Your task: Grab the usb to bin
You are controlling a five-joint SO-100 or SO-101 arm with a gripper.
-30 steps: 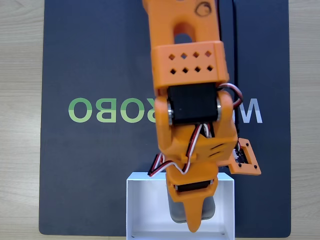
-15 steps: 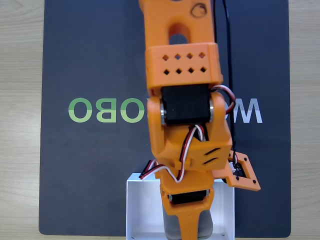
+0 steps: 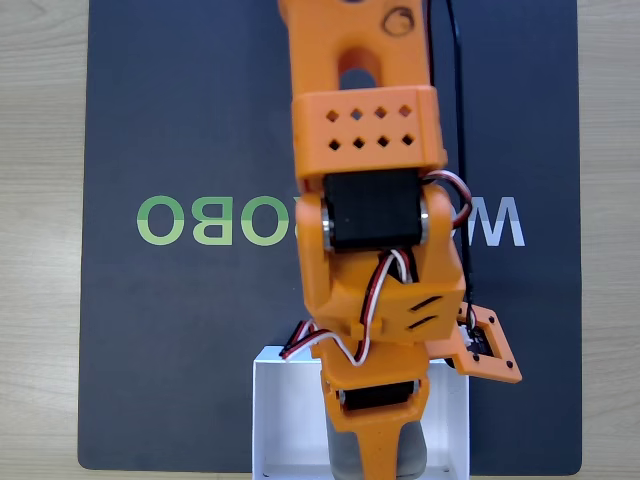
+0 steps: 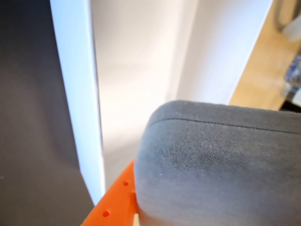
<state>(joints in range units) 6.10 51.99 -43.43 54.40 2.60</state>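
Note:
In the fixed view my orange gripper hangs over the white bin at the picture's bottom edge. It is shut on the usb, a flat grey block that peeks out on both sides of the top finger, inside the bin's outline. The wrist view puts the usb close up, lying against an orange finger, with the bin's white wall and pale floor just beyond. I cannot tell whether the usb touches the bin's floor.
The bin stands on a dark blue mat with green and white lettering, on a pale wooden table. A black cable runs along the arm's right side. Wood and some clutter show past the bin in the wrist view.
Since one second ago the arm has moved toward the picture's bottom and slightly left, carrying the usb further over the bin. In the last half second it has barely moved.

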